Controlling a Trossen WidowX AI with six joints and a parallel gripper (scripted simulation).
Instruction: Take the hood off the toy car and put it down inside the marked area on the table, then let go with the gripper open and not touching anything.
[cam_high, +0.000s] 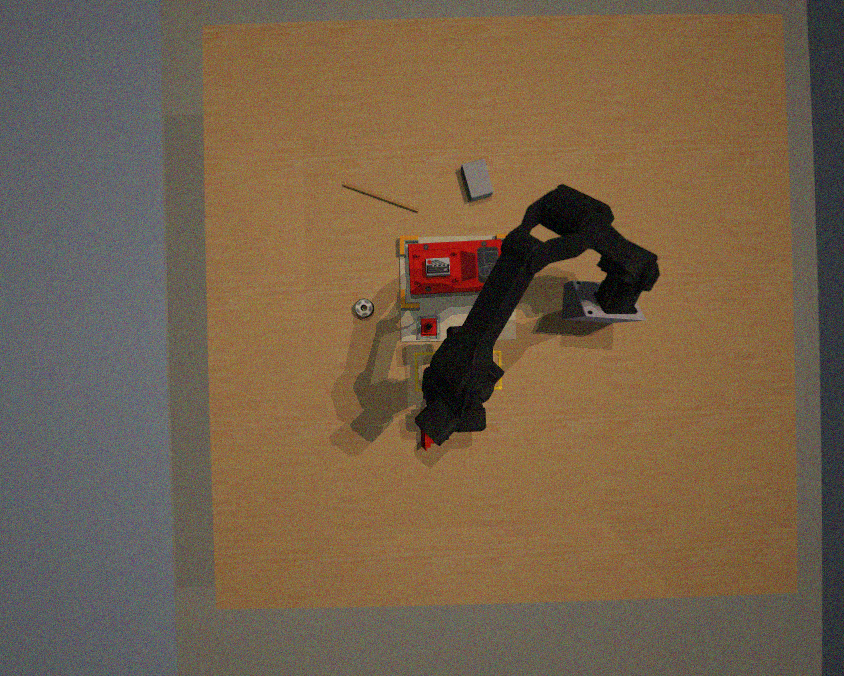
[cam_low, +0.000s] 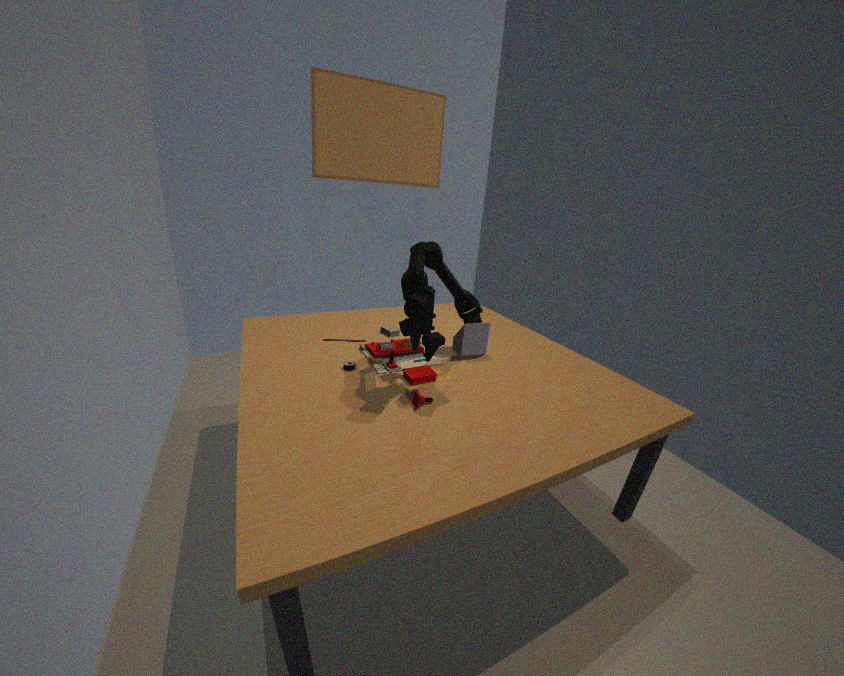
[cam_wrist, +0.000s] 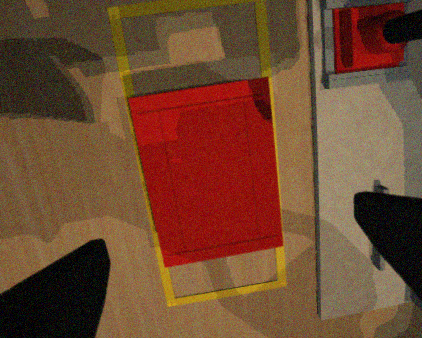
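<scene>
The hood, a red block (cam_low: 420, 375) (cam_wrist: 215, 170), lies flat on the table. In the wrist view it is within the length of the yellow outline of the marked area (cam_high: 500, 355) (cam_wrist: 281, 267), and its long sides run along the outline's inner edges. The arm hides it in the top view. The toy car (cam_high: 417, 267) (cam_low: 380, 351), a red body with a small light block on top, stands behind the marked area. My gripper (cam_low: 422, 352) (cam_wrist: 233, 228) is open and empty above the hood, one finger out to each side, clear of it.
A pale board (cam_wrist: 355, 140) beside the marked area bears a red square piece with a black peg (cam_high: 428, 326) (cam_low: 391, 363). A red and black piece (cam_high: 425, 440) (cam_low: 420, 399) lies in front. A wheel (cam_high: 361, 305), a stick (cam_high: 380, 198) and a grey block (cam_high: 476, 178) lie around the car.
</scene>
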